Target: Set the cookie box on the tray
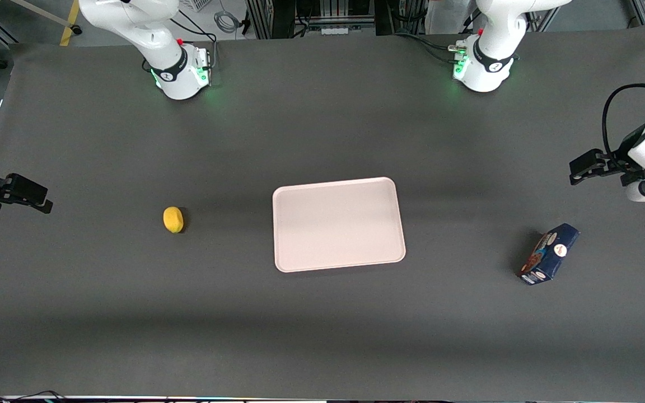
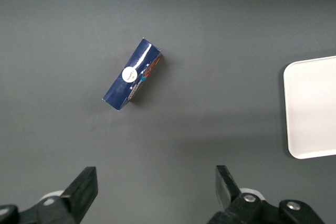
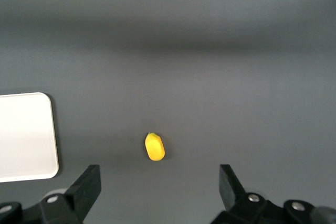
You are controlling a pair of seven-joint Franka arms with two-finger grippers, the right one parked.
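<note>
The cookie box [image 1: 548, 253], dark navy with cookie pictures and a round white logo, lies slantwise on the grey table toward the working arm's end, apart from the tray. It also shows in the left wrist view [image 2: 132, 74]. The pale pink tray [image 1: 338, 224] lies flat at the table's middle with nothing on it; one end of it shows in the left wrist view [image 2: 315, 106]. My left gripper [image 1: 575, 171] hangs above the table, farther from the front camera than the box. It is open and empty, as the left wrist view [image 2: 156, 174] shows.
A small yellow lump [image 1: 173, 219] lies on the table toward the parked arm's end, beside the tray; it also shows in the right wrist view [image 3: 154, 147]. The arm bases [image 1: 482, 61] stand at the table's edge farthest from the front camera.
</note>
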